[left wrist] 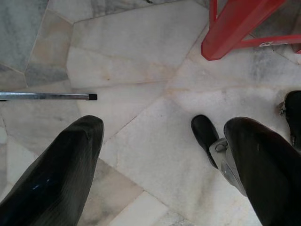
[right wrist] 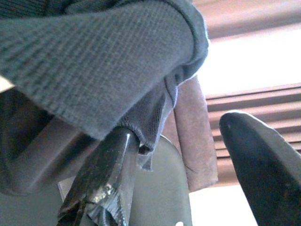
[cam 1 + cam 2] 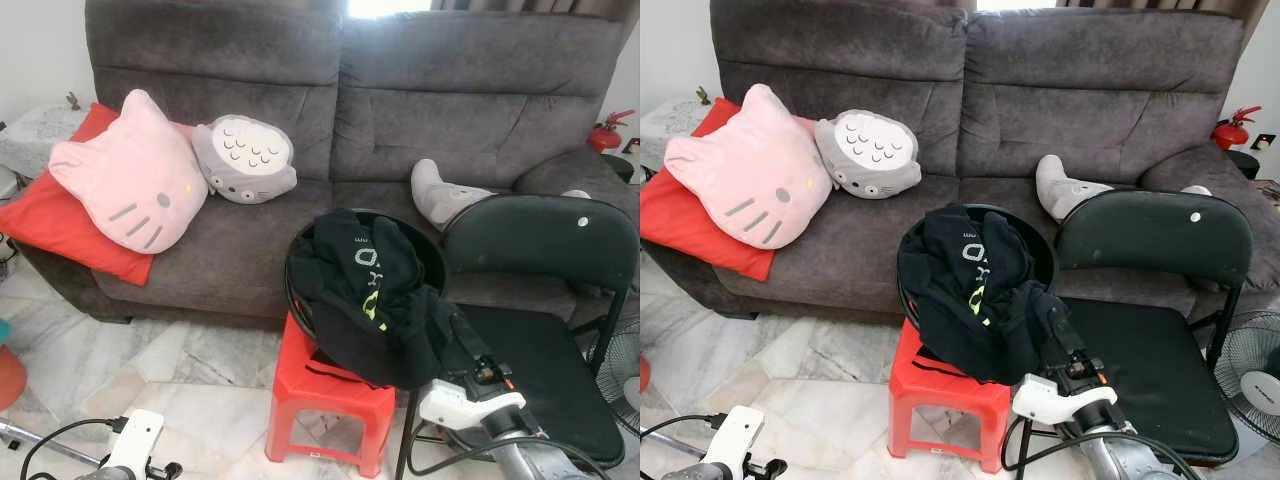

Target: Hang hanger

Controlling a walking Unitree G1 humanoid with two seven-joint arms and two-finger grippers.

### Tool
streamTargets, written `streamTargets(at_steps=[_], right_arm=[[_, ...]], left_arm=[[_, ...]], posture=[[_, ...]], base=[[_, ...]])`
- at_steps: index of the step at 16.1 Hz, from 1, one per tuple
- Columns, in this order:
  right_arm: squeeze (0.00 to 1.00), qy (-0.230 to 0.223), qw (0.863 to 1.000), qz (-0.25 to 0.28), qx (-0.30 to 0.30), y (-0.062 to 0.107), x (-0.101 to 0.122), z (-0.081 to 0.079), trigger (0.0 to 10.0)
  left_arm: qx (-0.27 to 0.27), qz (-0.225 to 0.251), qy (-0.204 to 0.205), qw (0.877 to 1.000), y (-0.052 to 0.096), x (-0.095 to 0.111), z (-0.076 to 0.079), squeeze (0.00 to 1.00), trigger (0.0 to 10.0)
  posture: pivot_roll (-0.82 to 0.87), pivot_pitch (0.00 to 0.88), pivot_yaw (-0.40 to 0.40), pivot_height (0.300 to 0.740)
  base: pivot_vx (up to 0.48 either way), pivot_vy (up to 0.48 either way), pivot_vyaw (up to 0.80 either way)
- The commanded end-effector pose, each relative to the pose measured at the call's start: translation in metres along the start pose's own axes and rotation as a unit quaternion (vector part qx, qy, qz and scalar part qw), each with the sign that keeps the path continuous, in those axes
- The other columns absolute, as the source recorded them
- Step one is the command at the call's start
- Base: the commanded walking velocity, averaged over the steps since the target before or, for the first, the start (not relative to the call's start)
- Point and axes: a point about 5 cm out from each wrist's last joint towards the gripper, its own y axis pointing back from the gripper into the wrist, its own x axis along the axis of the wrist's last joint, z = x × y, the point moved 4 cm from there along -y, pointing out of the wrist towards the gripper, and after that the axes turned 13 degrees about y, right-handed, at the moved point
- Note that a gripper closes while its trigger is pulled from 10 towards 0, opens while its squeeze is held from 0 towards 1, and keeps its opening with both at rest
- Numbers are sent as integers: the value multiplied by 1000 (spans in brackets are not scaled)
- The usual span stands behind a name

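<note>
Right gripper (image 3: 1052, 335) raised at the edge of the black garment (image 3: 975, 290), fingers spread wide, knit hem draped over one finger (image 2: 106, 188), not clamped. Garment heaped in a round black basin (image 3: 1040, 250) on a red plastic stool (image 3: 940, 395), beside a folding chair (image 3: 1160, 300). Hanger impossible to make out. Left gripper (image 1: 160, 165) low over marble floor (image 1: 131, 61), fingers parted, holding nothing.

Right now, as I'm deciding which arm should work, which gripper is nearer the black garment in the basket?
Right. The right gripper is at the black garment's lower edge, open, cloth draped over one finger. The left gripper hangs low over the floor, open.
</note>
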Motion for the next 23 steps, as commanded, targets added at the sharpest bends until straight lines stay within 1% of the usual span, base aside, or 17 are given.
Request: streamTargets(at_steps=[1, 4, 7, 10, 13, 16, 18, 19, 21, 23], right_arm=[[0, -3, 1000, -11, -9, 0, -5, 5, 10000], [0, -4, 1000, -18, -19, -3, -7, 10, 10000], [0, -9, 999, -43, -7, -7, -14, 5, 10000], [0, -19, 999, -31, -11, -15, -7, 7, 10000], [0, -13, 1000, -5, 2, -21, 1, 2, 10000], [0, -2, 1000, 11, 13, -25, 0, -4, 10000], [0, -8, 999, 17, 51, -24, 4, -19, 10000], [0, -10, 998, 21, 53, -23, 7, -22, 10000], [0, -15, 998, 26, 53, -21, 11, -24, 10000], [0, -18, 999, 33, 37, -21, 14, -22, 10000]], left_arm=[[5, 1, 10, 1000, 1, -3, -3, 0, 10000], [5, 1, 10, 1000, 1, -3, -3, 0, 10000], [5, 3, 10, 1000, 1, -2, -3, 0, 10000], [6, 4, 9, 1000, 1, -2, -3, 0, 10000], [6, 7, 10, 1000, 1, -1, -3, 0, 10000], [6, 10, 12, 1000, 1, 0, -3, 0, 10000], [7, 11, 12, 1000, 1, 0, -3, 0, 10000], [7, 11, 12, 1000, 1, 0, -3, 0, 10000], [6, 12, 11, 1000, 1, 0, -3, 0, 10000], [6, 13, 11, 1000, 1, 0, -4, 0, 10000]], posture=[[-158, 0, -17, 740], [-161, 0, -15, 740], [-159, 0, -13, 740], [-157, 0, -11, 740], [-154, 0, -11, 740], [-153, 0, -11, 740], [-150, 0, -12, 740], [-148, 0, -12, 740], [-150, 0, -10, 740], [-149, 0, -10, 740]], base=[[0, 0, 0], [0, 0, 0], [0, 0, 0], [0, 0, 0], [0, 0, 0], [0, 0, 0], [0, 0, 0], [0, 0, 0], [0, 0, 0], [0, 0, 0]])
